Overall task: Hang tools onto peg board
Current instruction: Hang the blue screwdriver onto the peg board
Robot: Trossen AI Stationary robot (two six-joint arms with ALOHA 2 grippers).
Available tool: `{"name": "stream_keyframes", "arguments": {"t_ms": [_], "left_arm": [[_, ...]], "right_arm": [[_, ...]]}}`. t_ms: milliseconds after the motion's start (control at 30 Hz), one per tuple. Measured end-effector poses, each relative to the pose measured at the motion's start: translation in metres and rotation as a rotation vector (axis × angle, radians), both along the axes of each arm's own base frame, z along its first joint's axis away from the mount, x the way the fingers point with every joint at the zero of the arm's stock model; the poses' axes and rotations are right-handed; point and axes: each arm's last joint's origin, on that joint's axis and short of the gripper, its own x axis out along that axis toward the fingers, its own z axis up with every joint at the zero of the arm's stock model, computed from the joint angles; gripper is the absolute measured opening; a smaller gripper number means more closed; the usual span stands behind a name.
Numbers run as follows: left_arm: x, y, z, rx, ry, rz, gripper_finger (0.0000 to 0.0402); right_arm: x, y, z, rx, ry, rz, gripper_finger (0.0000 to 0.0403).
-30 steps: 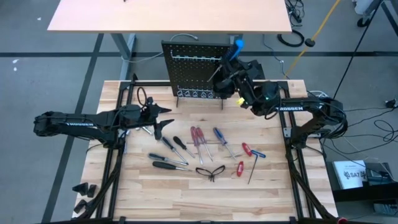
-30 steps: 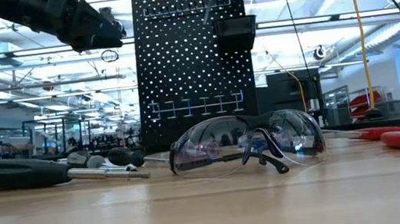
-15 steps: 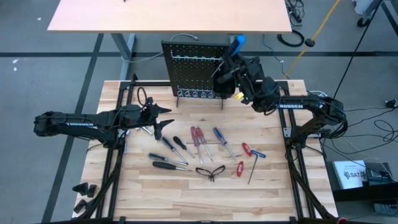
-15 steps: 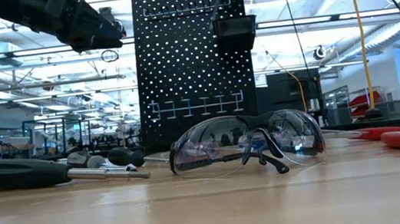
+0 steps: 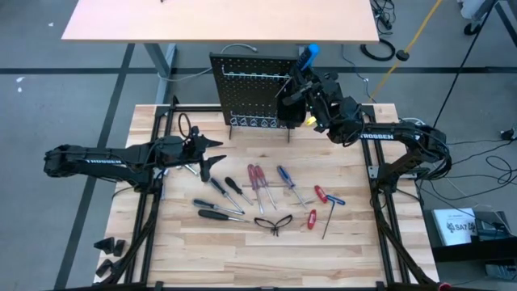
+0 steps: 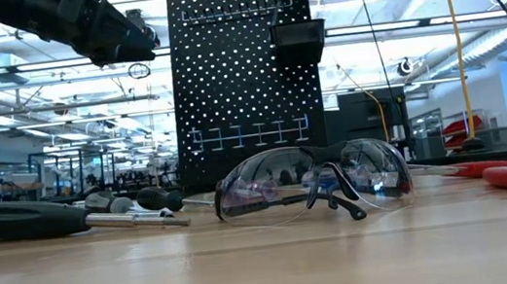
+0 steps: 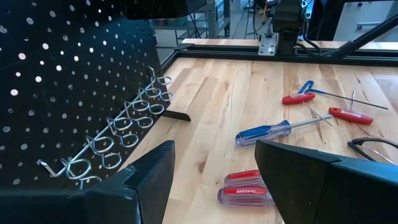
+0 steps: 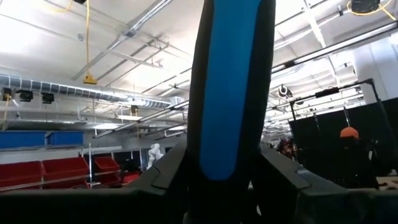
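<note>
Now your right gripper [image 5: 300, 78] clamps a blue-handled screwdriver [image 8: 230, 87] above the peg board [image 5: 250, 89] bin [image 6: 298, 42]. Your left gripper [image 5: 212, 153] waits with fingers spread, empty.

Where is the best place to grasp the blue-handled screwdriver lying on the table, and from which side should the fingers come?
Probably grip the blue-handled screwdriver by its thick handle, coming straight down from above. It lies flat with bare wood on both sides, and the thin metal shaft offers far less to pinch.

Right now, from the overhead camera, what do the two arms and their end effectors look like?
Both arms are matte black and jointed, each with white lettering along the forearm. The left end effector has two dark tapered fingers. The right end effector is black and bulkier, with a small yellow mark beside it.
</note>
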Motion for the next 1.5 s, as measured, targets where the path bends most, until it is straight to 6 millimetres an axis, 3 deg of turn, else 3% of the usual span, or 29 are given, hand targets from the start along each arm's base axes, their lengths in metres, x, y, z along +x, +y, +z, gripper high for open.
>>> {"name": "stream_keyframes", "arguments": {"t_ms": [533, 1000, 1267, 1500], "left_arm": [[0.0, 0.0, 0.0, 0.0, 0.0, 0.0, 0.0231], [0.0, 0.0, -0.001, -0.001, 0.009, 0.0, 0.0231], [0.0, 0.0, -0.001, -0.002, 0.011, 0.0, 0.0231], [0.0, 0.0, -0.001, -0.004, 0.012, 0.0, 0.0231]], "right_arm": [[0.01, -0.01, -0.016, 0.022, 0.071, -0.023, 0.014], [0.013, -0.011, -0.023, 0.067, 0.181, -0.119, 0.0216], [0.018, 0.0, -0.024, 0.037, 0.278, -0.16, 0.0244], [0.02, 0.018, -0.023, 0.066, 0.391, -0.339, 0.0247]]}}
